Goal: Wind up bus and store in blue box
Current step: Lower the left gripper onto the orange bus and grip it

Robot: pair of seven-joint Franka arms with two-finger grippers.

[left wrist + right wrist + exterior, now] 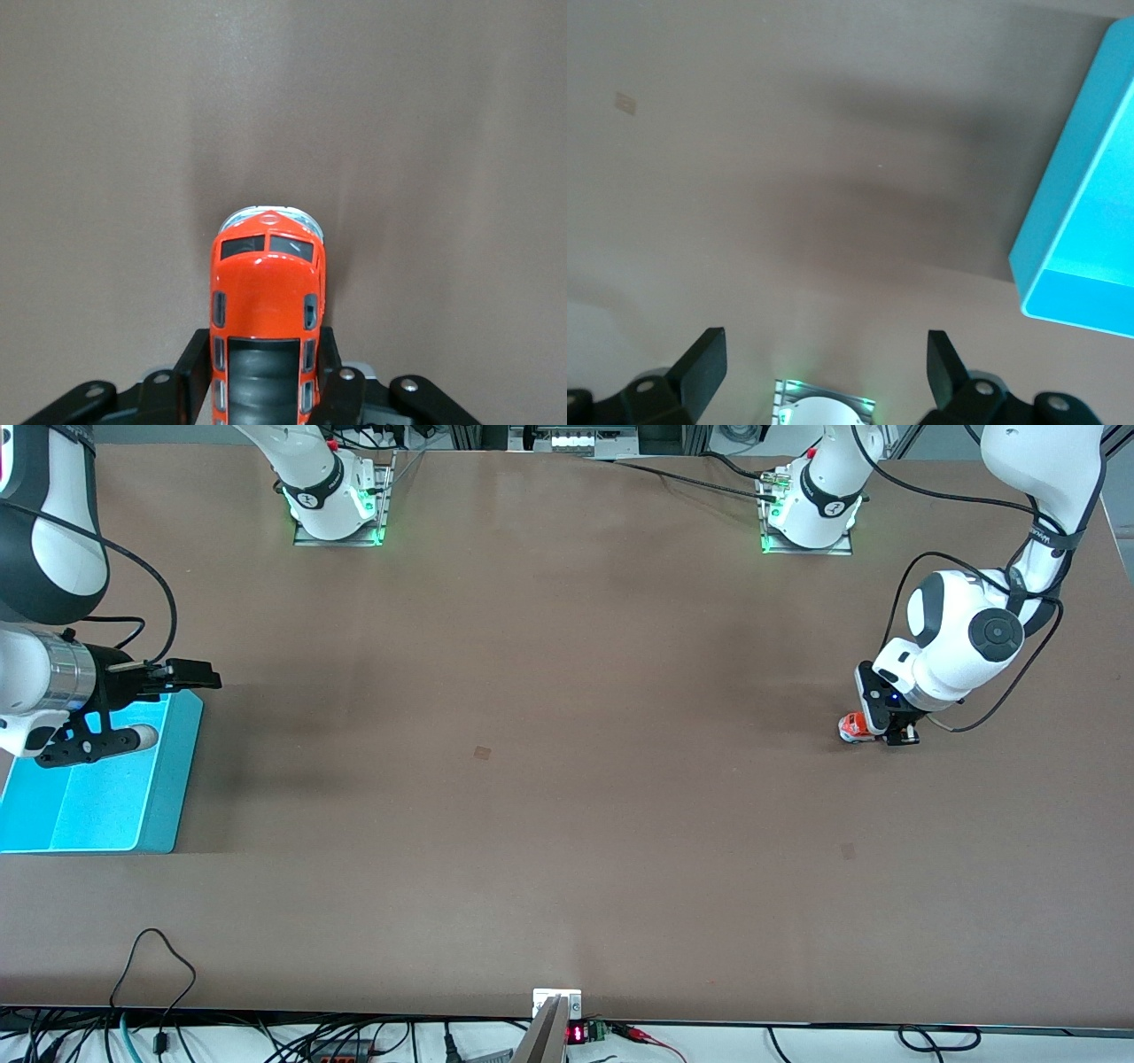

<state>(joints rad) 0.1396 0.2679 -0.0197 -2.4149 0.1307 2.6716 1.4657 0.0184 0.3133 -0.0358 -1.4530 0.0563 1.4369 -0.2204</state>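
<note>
Bus (266, 292) sits clenched in the left gripper's (264, 372) fingers on the desk (567, 779), well apart from the box (168, 797), ready to be wound by dragging it backward, while the right gripper (190, 676) waits over the box, fingers released.

Two white Franka arms with black joints and black two-finger grippers

Each arm has glossy white rounded shells with black bands at the joints and a round dark grey cap on the left arm's elbow; black cables loop along the links; green lights glow at both metal base plates, a small red part sits near one base; the right arm's wrist has a silver metal ring; the gripper bodies carry small silver screws
</note>
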